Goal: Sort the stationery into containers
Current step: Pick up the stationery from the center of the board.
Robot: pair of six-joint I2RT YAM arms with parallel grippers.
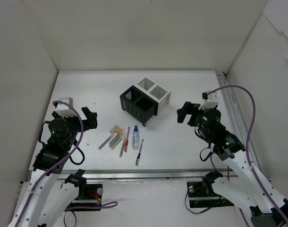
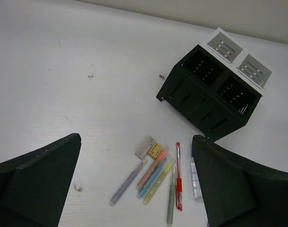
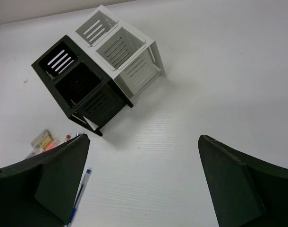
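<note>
- The stationery (image 1: 121,140) is laid in a loose row close to the near edge of the table (image 1: 182,151), with bare surface left on both sides.
- The label on the bottle (image 1: 135,138) is too small to be read.
- The left gripper (image 1: 89,117) and right gripper (image 1: 185,113) are held wide apart, gripping nothing.
- The containers (image 1: 145,100) are set just beyond, mid-table.
</note>
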